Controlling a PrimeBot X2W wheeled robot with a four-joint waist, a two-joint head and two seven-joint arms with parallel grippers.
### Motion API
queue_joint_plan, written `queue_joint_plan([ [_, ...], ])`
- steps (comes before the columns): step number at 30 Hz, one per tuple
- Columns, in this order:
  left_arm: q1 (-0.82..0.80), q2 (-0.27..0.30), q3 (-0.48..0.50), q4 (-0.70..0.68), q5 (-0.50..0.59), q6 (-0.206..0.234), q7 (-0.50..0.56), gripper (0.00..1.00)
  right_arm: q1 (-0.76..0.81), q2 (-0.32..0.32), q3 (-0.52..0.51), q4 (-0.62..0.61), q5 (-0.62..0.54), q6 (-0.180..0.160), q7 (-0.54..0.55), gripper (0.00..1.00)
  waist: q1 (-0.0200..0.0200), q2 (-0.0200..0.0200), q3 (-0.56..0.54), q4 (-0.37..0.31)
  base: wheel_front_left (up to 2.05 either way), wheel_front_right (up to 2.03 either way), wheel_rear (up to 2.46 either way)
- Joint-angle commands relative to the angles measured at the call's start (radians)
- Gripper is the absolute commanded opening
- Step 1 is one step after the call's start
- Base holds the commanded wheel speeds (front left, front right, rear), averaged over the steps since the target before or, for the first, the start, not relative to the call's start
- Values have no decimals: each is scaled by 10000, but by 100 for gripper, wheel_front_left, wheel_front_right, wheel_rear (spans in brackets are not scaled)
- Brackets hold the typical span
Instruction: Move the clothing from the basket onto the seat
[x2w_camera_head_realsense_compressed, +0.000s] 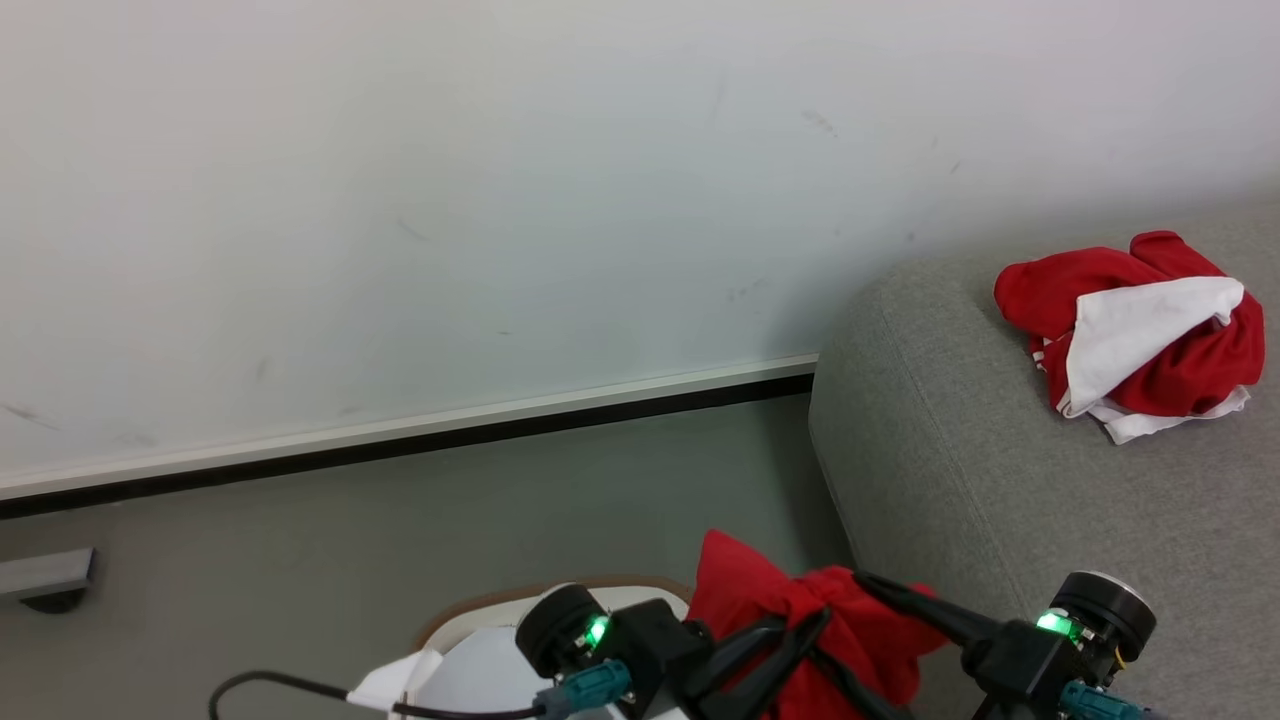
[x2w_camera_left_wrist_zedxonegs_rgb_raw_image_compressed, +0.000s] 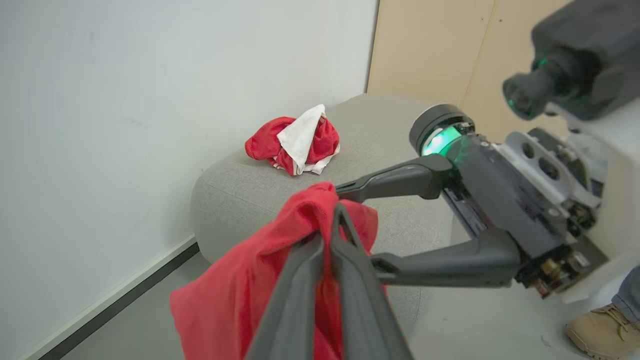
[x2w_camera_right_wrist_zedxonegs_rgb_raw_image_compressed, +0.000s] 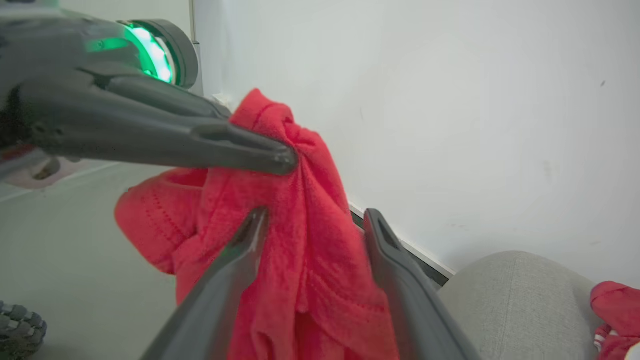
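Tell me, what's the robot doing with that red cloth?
It is moving clothes from the basket onto the grey sofa. The left gripper is shut on a red garment and holds it up in the air beside the sofa's end. The right gripper is open, with one finger on each side of that same garment. A red and white bundle lies on the sofa.

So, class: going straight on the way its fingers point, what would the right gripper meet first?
The red garment hanging from the shut left gripper: it sits between the right gripper's open fingers, though whether they touch is unclear.
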Motion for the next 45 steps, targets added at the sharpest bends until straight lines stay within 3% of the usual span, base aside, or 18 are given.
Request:
queue_joint_plan([
  [1, -124, 36, -80, -73, -178, -75, -1, 0, -186, -1, 145, 201, 219, -26, 24, 100, 0, -1, 16, -31, 0, 0, 0],
  [2, -143, 48, -133, -103, -253, -90, -16, 0, -230, 50, 209, 314, 358, -24, 33, 100, 0, -1, 15, -44, 0, 0, 0],
  [3, -155, 61, -172, -119, -312, -101, -18, 0, -300, 56, 256, 408, 455, -26, 52, 49, 0, -1, 14, -50, 0, 0, 0],
  [4, -164, 66, -201, -135, -377, -112, -27, 0, -336, 100, 256, 489, 626, -26, 8, 7, 0, -1, 16, -53, 0, 0, 0],
  [5, -178, 88, -228, -150, -449, -128, -34, 0, -328, 155, 259, 563, 790, -26, -38, 0, 0, -1, 20, -57, 0, 0, 0],
  [10, -185, 142, -188, -36, -521, -105, -177, 0, -231, 108, 40, 845, 1231, -26, -342, 0, 0, -1, 20, -99, 0, 0, 0],
  [11, -166, 158, -158, 22, -507, -61, -197, 12, -176, 83, -2, 876, 1297, -26, -384, 0, 0, -1, 21, -119, 0, 0, 0],
  [13, -123, 168, -101, 154, -492, 10, -310, 51, -52, 15, -161, 917, 1407, -27, -478, 0, 0, -1, 31, -176, 0, 0, 0],
  [14, -111, 176, -89, 215, -447, 61, -365, 89, 20, -2, -270, 929, 1481, -34, -502, 0, 0, -1, 40, -215, 0, 0, 0],
  [15, -73, 180, -64, 277, -444, 105, -396, 100, 74, -38, -355, 931, 1522, -35, -527, 0, 0, -1, 40, -270, 0, 0, 0],
  [25, -122, 133, -65, 873, -223, 318, -927, 100, 781, -181, -1755, 822, 1393, -28, -836, 0, 0, -1, 315, -1220, 0, 0, 0],
  [34, -340, 65, -382, 1521, 54, 256, -1518, 100, 1631, -320, -4030, 475, 1089, -28, -982, 0, 0, -1, 640, -2271, 0, 0, 0],
  [39, -465, -167, -618, 1940, 197, 235, -1831, 100, 2301, -197, -5435, 55, 911, -28, -849, 0, 0, -1, 849, -2535, 0, 0, 0],
  [45, -547, -304, -789, 2360, 204, 188, -2019, 100, 2810, -82, -6175, -322, 784, -28, -721, 0, 0, -1, 937, -2638, 0, 0, 0],
])
